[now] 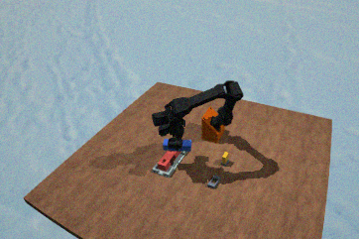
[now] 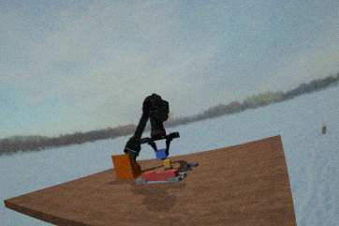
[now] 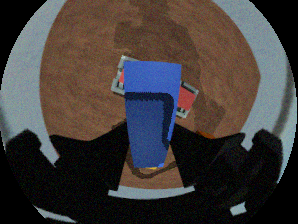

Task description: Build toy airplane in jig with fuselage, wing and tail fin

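Gripping blue wing (image 1: 177,143) in hand (image 1: 173,142), above fuselage (image 1: 168,159)

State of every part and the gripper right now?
Gripper: shut on the wing.
Wing: blue, held above the fuselage, not seated.
Fuselage: red, lying in the cradle.
Fin: yellow, upright on the table, not fitted.
Grey part: loose on the table.

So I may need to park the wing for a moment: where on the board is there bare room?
Wide bare wood lies along the near edge and left of the jig. It is crowded between the jig, orange base, yellow fin and small grey piece. The gripper holds the blue wing over the red fuselage.
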Robot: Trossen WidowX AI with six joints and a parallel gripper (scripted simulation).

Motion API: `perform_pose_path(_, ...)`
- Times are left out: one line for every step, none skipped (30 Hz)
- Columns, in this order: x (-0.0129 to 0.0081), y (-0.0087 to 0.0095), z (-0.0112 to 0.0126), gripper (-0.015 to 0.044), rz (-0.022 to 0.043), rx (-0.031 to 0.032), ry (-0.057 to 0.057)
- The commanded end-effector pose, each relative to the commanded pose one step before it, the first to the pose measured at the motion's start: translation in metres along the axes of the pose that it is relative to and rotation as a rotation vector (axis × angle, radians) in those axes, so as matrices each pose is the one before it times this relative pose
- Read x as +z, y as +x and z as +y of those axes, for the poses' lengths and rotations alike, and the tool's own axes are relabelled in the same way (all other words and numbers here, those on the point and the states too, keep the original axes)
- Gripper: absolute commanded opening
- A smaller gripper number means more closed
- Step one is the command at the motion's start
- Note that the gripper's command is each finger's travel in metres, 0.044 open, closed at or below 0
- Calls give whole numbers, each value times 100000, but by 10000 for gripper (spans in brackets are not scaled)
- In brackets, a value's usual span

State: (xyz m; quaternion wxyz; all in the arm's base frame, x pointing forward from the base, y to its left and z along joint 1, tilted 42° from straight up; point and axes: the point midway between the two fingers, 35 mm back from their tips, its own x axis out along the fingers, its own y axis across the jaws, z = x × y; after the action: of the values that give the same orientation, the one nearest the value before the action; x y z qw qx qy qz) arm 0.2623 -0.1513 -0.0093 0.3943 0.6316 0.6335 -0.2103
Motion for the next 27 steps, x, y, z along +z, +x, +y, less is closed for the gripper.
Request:
perform_pose_path(908, 262, -1168, 0, -58, 158, 8024)
perform_pose_path(204, 77, -236, 0, 85, 45, 1812)
perform_pose_path(205, 78, -234, 0, 89, 45, 1811)
perform_pose_path(206, 79, -232, 0, 92, 45, 1810)
perform_pose_path(207, 80, -229, 0, 96, 45, 1809)
perform_pose_path(208, 81, -227, 0, 100, 45, 1807)
perform_pose_path(209, 82, -225, 0, 104, 45, 1806)
perform_pose_path(210, 76, -220, 0, 84, 39, 1798)
perform_pose_path(210, 85, -219, 0, 114, 45, 1810)
perform_pose_path(211, 86, -217, 0, 118, 44, 1809)
perform_pose_path(212, 86, -214, 0, 122, 44, 1808)
perform_pose_path(212, 87, -212, 0, 125, 43, 1806)
perform_pose_path(213, 88, -210, 0, 129, 42, 1805)
perform_pose_path(214, 89, -207, 0, 133, 41, 1803)
perform_pose_path(215, 90, -205, 0, 137, 41, 1802)
perform_pose_path(214, 90, -201, 0, 140, 39, 1790)
perform_pose_path(169, 72, -156, 0, 113, 30, 1406)
perform_pose_path(88, 41, -77, 0, 70, 18, 842)
perform_pose_path(30, 14, -26, 0, 23, 6, 282)
perform_pose_path(-1, -16, 14, 26, 0, 0, 0)
perform_pose_path(1, -11, 8, 53, 0, 0, 0)
perform_pose_path(0, 0, 0, 79, 0, 0, 0)
perform_pose_path(0, 0, 0, 105, 0, 0, 0)
perform_pose_path(0, 0, 0, 131, 0, 0, 0)
perform_pose_path(0, 0, 0, 157, 0, 0, 0)
perform_pose_path(4, 20, -12, 184, 0, 0, 0)
perform_pose_path(0, 12, -9, 195, 0, 0, 0)
